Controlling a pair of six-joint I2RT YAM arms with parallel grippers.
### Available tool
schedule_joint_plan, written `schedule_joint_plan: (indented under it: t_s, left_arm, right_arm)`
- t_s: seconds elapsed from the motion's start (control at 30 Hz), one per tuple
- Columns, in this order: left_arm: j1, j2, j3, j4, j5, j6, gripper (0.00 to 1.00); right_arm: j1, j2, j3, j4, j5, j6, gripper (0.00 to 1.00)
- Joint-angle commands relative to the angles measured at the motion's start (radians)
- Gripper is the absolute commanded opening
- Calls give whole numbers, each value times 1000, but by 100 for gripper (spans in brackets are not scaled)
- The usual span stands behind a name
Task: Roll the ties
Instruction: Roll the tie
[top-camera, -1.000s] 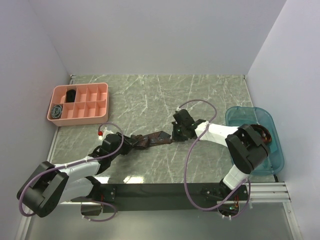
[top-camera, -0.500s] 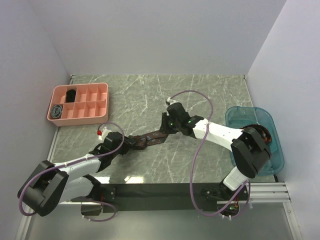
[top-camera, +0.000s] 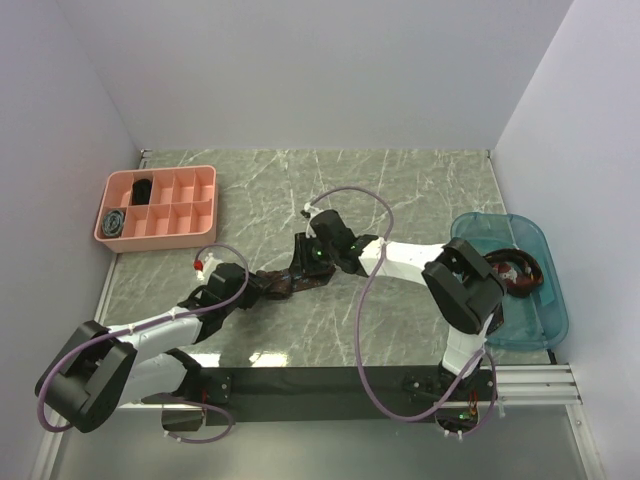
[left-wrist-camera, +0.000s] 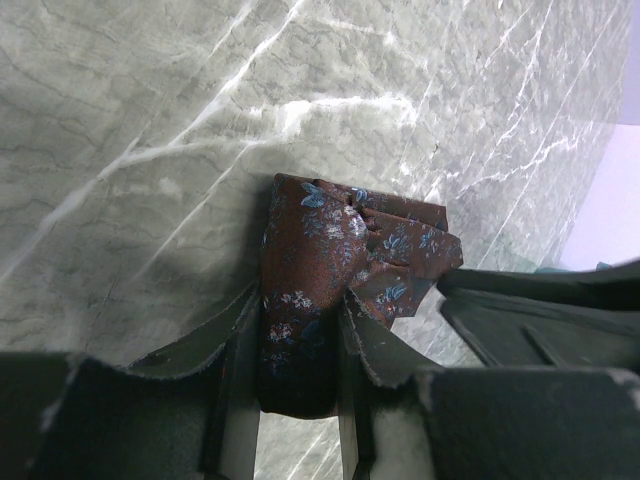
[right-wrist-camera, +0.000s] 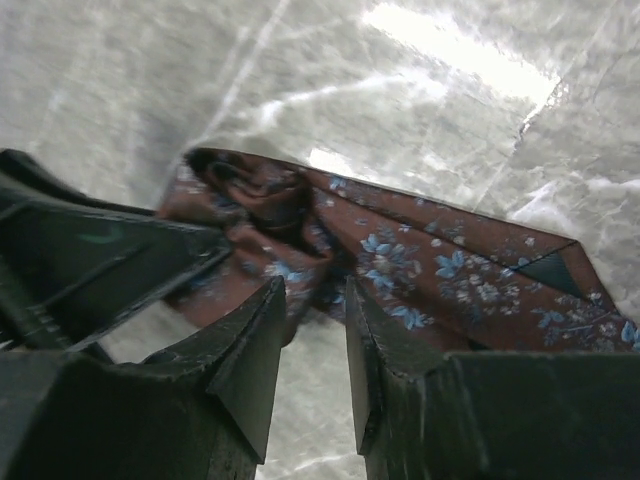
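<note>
The tie is soft woven maroon-brown cloth sprinkled with small blue flowers, bunched into creased folds with one pointed flap. The left gripper pinches its narrow strip between dark wedge-shaped fingers. The right gripper stands slightly spread, tips just over the crumpled end, gripping nothing. Both meet mid-table on glossy grey-green marble veined white, enclosed by plain pale walls.

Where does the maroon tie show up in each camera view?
Top view: tie just left of centre on the table.
Left wrist: tie at centre, running downward.
Right wrist: tie across the middle, reaching the right edge.
Shared landmark: the grey marble table.
</note>
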Motion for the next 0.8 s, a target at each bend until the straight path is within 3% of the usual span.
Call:
schedule_joint_plan:
  t_s: [0.0, 0.17, 0.33, 0.77]
  left_arm:
    - [-3, 3, 36, -8, -21, 2, 1]
    - [-3, -3, 26, 0, -16, -9, 1]
    - [-3, -20, 9, -5, -32, -50, 1]
    - [-3, -146, -91, -49, -163, -265, 1]
  right_arm:
    - [2, 27, 77, 32, 9, -50, 38]
    - [-3, 78, 131, -20, 40, -102, 35]
    - [-13, 110, 81, 9, 72, -35, 22]
    - [-26, 113, -64, 72, 61, 81, 20]
